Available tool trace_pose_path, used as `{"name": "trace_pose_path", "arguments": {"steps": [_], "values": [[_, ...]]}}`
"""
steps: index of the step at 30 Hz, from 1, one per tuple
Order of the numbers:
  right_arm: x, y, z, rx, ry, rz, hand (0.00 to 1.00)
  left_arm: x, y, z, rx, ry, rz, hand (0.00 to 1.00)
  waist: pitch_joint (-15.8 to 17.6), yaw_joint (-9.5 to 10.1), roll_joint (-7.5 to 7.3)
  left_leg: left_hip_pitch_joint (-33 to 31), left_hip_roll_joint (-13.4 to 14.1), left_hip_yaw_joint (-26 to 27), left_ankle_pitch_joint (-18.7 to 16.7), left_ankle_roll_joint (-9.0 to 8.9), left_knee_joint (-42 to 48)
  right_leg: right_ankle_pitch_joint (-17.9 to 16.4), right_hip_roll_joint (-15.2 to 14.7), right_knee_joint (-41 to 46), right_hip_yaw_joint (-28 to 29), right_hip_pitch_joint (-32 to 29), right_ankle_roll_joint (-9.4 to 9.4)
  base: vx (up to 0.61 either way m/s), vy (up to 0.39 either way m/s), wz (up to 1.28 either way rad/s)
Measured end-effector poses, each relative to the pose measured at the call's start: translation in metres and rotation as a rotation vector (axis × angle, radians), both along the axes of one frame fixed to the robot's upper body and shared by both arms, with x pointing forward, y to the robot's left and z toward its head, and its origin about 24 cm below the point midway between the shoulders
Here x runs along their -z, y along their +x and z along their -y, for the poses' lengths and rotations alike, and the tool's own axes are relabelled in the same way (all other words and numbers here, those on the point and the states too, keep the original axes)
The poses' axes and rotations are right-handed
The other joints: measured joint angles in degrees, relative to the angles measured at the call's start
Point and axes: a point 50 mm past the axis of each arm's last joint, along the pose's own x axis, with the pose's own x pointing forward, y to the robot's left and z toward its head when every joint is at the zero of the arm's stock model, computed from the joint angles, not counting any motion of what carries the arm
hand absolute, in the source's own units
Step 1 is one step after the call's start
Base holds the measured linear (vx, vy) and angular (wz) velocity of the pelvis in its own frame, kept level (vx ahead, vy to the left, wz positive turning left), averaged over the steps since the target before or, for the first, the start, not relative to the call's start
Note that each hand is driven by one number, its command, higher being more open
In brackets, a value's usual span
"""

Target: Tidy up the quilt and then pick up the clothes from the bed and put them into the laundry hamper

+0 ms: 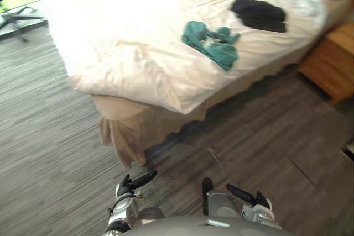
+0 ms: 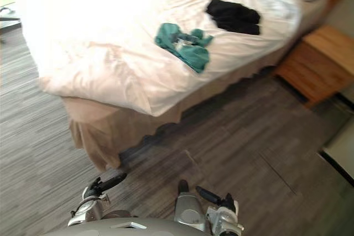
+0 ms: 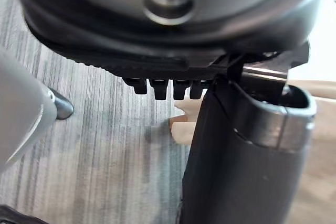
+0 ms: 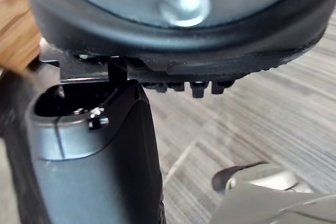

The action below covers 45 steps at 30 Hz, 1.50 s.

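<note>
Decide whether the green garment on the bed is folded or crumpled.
Crumpled: the green garment lies bunched in an uneven heap on the quilt.

bedroom, domestic or hotel-like. wide bed (image 1: 130, 131) with a tan valance down to the floor, covered by a pale cream quilt (image 1: 138, 42), rumpled. two pieces of clothing lie loose on the quilt: a teal garment (image 1: 213, 40) and a black garment (image 1: 259, 14). wooden nightstand (image 1: 332, 62) close beside the bed. grey striped carpet floor (image 1: 44, 153). swivel chair base (image 1: 16, 17) off past the bed's far corner.
</note>
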Motion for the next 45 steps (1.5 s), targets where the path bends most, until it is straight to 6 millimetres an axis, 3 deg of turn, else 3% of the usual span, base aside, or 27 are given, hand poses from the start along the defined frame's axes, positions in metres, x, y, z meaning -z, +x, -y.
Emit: {"name": "trace_pose_path", "arguments": {"steps": [1, 3, 4, 6, 7, 8, 9, 10, 12, 16, 22, 31, 34, 38, 39, 42, 43, 45], "values": [[-0.001, 0.002, -0.001, -0.030, -0.004, -0.005, 1.00, -0.002, 0.004, -0.003, -0.009, 0.004, 0.019, 1.00, 0.46, 0.37, -0.48, -3.57, 1.92, 3.96, 1.00, -2.00, 9.67, -1.31, 0.04, -2.49, -3.03, 5.16, -0.56, 0.36, -0.296, 1.27], [0.000, 0.002, -0.004, -0.052, 0.025, -0.003, 1.00, -0.005, 0.008, 0.002, 0.019, 0.011, 0.034, 1.00, 0.58, 1.85, -0.44, -6.34, 6.68, 15.45, 0.07, -1.54, 17.41, -1.93, 0.25, -6.02, -6.90, 12.14, -1.34, 0.28, -0.252, 0.90], [-0.001, 0.005, -0.004, -0.057, 0.025, 0.013, 1.00, -0.005, 0.008, -0.001, 0.030, 0.023, 0.037, 1.00, 0.56, 2.06, -0.45, -6.65, 7.56, 18.81, -0.07, -1.36, 16.77, -1.98, -0.12, -6.36, -7.42, 13.05, -1.41, 0.18, -0.162, 0.37], [-0.004, 0.013, -0.008, -0.075, 0.022, 0.062, 1.00, -0.006, 0.009, 0.000, 0.056, 0.030, 0.047, 1.00, 0.43, 2.42, -0.38, -7.01, 8.51, 28.37, 1.58, -0.65, 6.27, -2.45, -1.92, -6.87, -8.24, 14.49, -0.80, 0.17, -0.069, 0.13], [-0.004, 0.012, -0.008, -0.073, 0.024, 0.060, 1.00, -0.005, 0.008, -0.001, 0.056, 0.031, 0.041, 1.00, 0.37, 2.05, -0.26, -6.96, 8.56, 28.90, 3.20, -0.35, 2.67, -2.87, -2.08, -6.86, -8.42, 14.77, -0.16, 0.21, 0.001, 0.15], [-0.002, 0.008, -0.009, -0.070, 0.028, 0.047, 1.00, -0.003, 0.005, -0.001, 0.059, 0.031, 0.025, 1.00, 0.11, 1.34, 0.17, -6.90, 8.54, 28.76, 7.46, 0.30, -2.93, -3.74, -1.83, -6.84, -8.65, 15.11, 1.04, 0.22, 0.064, 0.15], [0.001, 0.001, -0.010, -0.064, 0.038, 0.016, 1.00, -0.001, 0.001, -0.002, 0.068, 0.031, 0.000, 1.00, -0.46, 1.02, 0.75, -5.60, 8.20, 27.94, 8.42, -0.47, -7.52, -4.93, -1.49, -6.88, -8.61, 15.38, 2.32, 0.26, 0.102, 0.15], [0.003, -0.001, -0.014, -0.018, 0.064, 0.005, 1.00, 0.000, 0.000, -0.002, 0.084, 0.032, -0.011, 1.00, -0.80, 0.70, 0.19, -4.08, 6.66, 28.04, 8.76, -0.68, -10.67, -5.00, -1.99, -6.91, -8.62, 15.34, 2.38, 0.23, 0.130, 0.08], [0.007, -0.005, -0.022, 0.016, 0.096, -0.005, 1.00, 0.001, -0.005, -0.017, 0.121, 0.080, -0.043, 1.00, -0.90, 0.33, -2.94, -0.39, 3.37, 28.38, 11.29, -0.35, -17.78, -4.99, -3.86, -7.08, -8.86, 16.17, 2.39, 0.18, 0.104, 0.09], [0.012, -0.019, -0.031, 0.055, 0.128, -0.033, 1.00, 0.007, -0.026, -0.031, 0.180, 0.128, -0.125, 1.00, -2.88, -0.22, -5.52, 5.24, 1.09, 26.97, 14.54, -0.44, -26.61, -4.98, -4.34, -7.20, -10.43, 18.74, 2.39, 0.13, 0.016, 0.28], [0.013, -0.021, -0.032, 0.055, 0.134, -0.043, 1.00, 0.009, -0.033, -0.033, 0.167, 0.129, -0.150, 1.00, -3.17, -0.08, -5.76, 5.62, 0.56, 25.82, 16.19, -0.49, -29.77, -4.91, -4.31, -7.90, -11.56, 18.96, 2.44, 0.05, -0.047, 0.13], [0.012, -0.018, -0.034, -0.043, 0.085, -0.053, 1.00, 0.012, -0.074, -0.054, -0.467, 0.052, -0.178, 1.00, -2.14, 0.09, -7.32, 3.96, 0.63, 23.08, 17.96, -0.47, -30.06, -4.90, -3.79, -7.85, -14.02, 19.04, 2.44, -0.01, -0.051, 0.17], [0.012, -0.018, -0.034, -0.065, 0.069, -0.050, 1.00, 0.011, -0.090, -0.054, -0.782, 0.015, -0.171, 1.00, -1.70, 0.11, -7.04, 3.60, 0.56, 22.52, 18.62, -0.30, -30.18, -4.90, -3.66, -7.83, -14.08, 18.82, 2.43, -0.08, -0.019, 0.03], [0.009, -0.018, -0.030, -0.098, 0.036, -0.039, 1.00, -0.006, -0.077, -0.078, -1.072, 0.009, -0.006, 1.00, -1.38, 0.18, -6.66, 1.78, 0.58, 20.96, 19.44, -0.36, -30.25, -5.21, -3.65, -8.00, -14.82, 17.88, 2.09, -0.15, -0.003, 0.17], [0.009, -0.020, -0.032, -0.123, 0.028, -0.032, 1.00, -0.019, -0.068, -0.096, -1.146, 0.050, 0.099, 1.00, -1.27, 0.31, -6.96, 1.18, 0.44, 20.67, 19.61, -0.38, -30.25, -6.14, -3.76, -8.29, -14.74, 17.61, 2.59, -0.16, -0.014, 0.06], [0.008, -0.027, -0.031, -0.153, 0.014, -0.035, 1.00, -0.044, -0.048, -0.125, -1.232, 0.100, 0.273, 1.00, -1.30, 0.30, -6.81, 0.92, 0.46, 20.41, 19.89, -0.56, -30.26, -6.83, -3.47, -8.45, -14.77, 17.44, 2.25, -0.17, 0.001, 0.06], [0.007, -0.038, -0.025, -0.194, -0.009, -0.055, 1.00, -0.074, -0.024, -0.156, -1.336, 0.108, 0.437, 1.00, -2.30, 1.28, -6.14, -0.27, 0.88, 20.57, 19.98, -0.68, -30.23, -7.02, -2.79, -8.85, -14.11, 16.39, 2.54, -0.11, -0.001, 0.04], [0.005, -0.043, -0.025, -0.235, -0.016, -0.052, 1.00, -0.102, -0.007, -0.191, -1.383, 0.140, 0.550, 1.00, -2.61, 1.44, -5.98, -1.20, 1.33, 20.54, 20.41, -1.07, -30.23, -7.01, -2.15, -9.19, -13.63, 15.58, 2.49, -0.07, -0.017, -0.01]]}}
